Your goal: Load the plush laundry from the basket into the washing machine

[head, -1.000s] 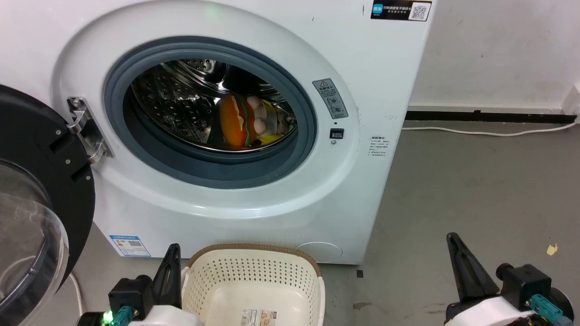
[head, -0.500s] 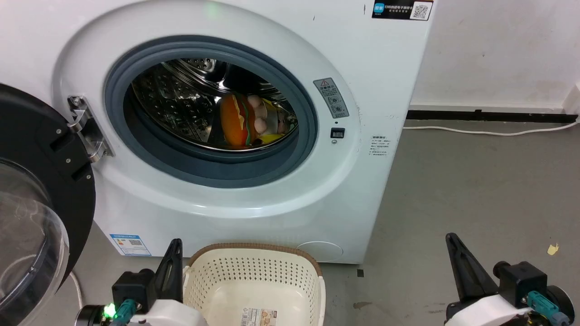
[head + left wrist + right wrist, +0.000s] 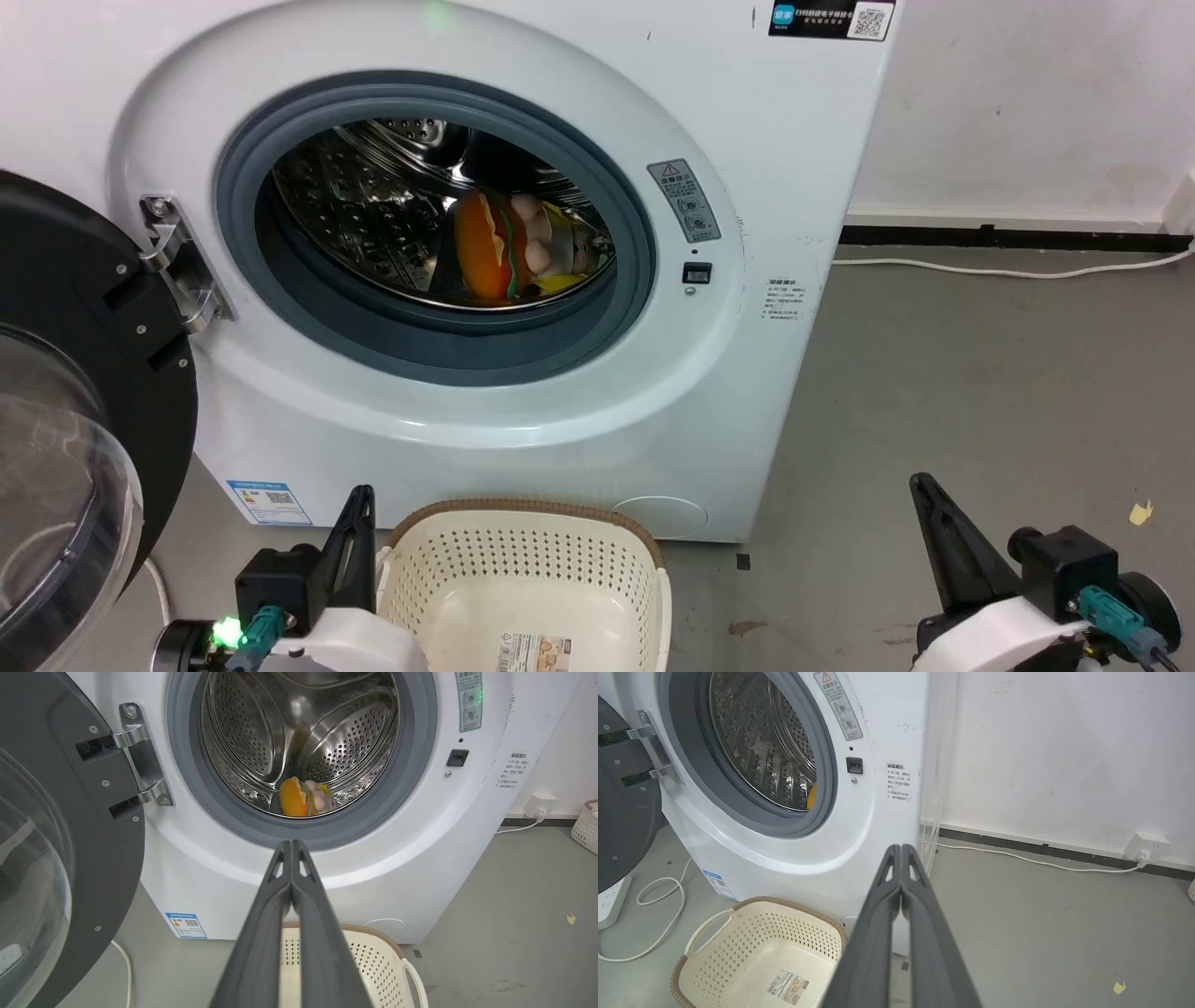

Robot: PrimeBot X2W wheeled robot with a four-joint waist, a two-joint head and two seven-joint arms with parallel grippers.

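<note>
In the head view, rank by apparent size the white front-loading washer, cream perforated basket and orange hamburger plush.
White front-loading washer
Cream perforated basket, cropped by the frame
Orange hamburger plush, farthest from the camera

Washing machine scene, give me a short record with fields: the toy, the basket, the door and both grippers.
plush laundry: lying low inside the steel drum
washing machine: round opening uncovered
door: swung open, at the left of the head view
basket: on the floor before the machine, no laundry in it
left gripper: shut, holding nothing
right gripper: shut, holding nothing
</note>
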